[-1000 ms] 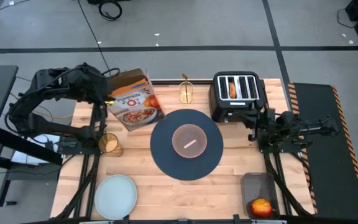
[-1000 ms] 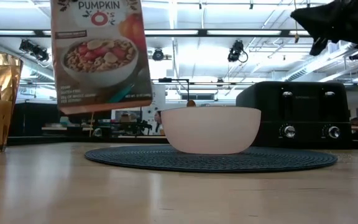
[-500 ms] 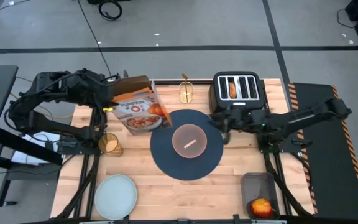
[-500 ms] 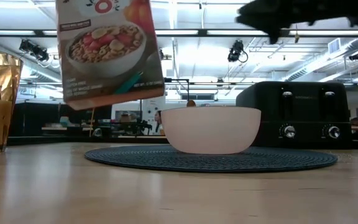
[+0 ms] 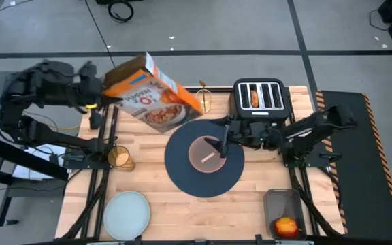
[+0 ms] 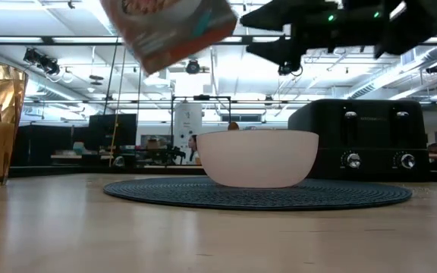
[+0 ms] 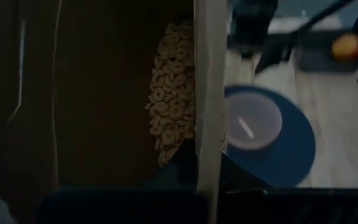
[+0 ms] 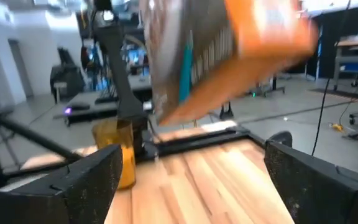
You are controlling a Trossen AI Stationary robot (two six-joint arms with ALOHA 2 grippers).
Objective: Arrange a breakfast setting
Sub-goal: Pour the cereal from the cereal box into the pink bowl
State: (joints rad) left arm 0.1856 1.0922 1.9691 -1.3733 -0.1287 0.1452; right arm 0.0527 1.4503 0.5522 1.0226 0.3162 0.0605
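The left gripper (image 5: 99,103) is clamped on the orange cereal box (image 5: 152,95) and holds it high in the air, above the back-left part of the desk (image 5: 148,173). The box is tilted, and its long axis runs from the gripper toward the middle of the desk, with the far end pointing down at the tan bowl (image 5: 207,154). In the left wrist view the box is open and the cereal (image 7: 169,118) lies inside it far from the opening, and the bowl is seen just past the box edge. So the bowl lies forward and below the mouth of the box, but not yet directly under it, as I judge from the high view.

The bowl stands in the middle of the big dark-blue round placemat (image 5: 182,173), which is at the centre of the desk. The right gripper (image 5: 226,139) hangs over the right rim of the bowl with its fingers apart, holding nothing. It is much nearer to the bowl than the left gripper.

The black toaster (image 5: 258,102) stands at the back edge, right of centre, with round toasted bread (image 5: 254,98) in one slot. The amber cup (image 5: 120,157) stands near the left edge, the pale-blue plate (image 5: 126,213) is at the front-left corner, and the red apple (image 5: 286,226) lies in a tray at the front-right corner.
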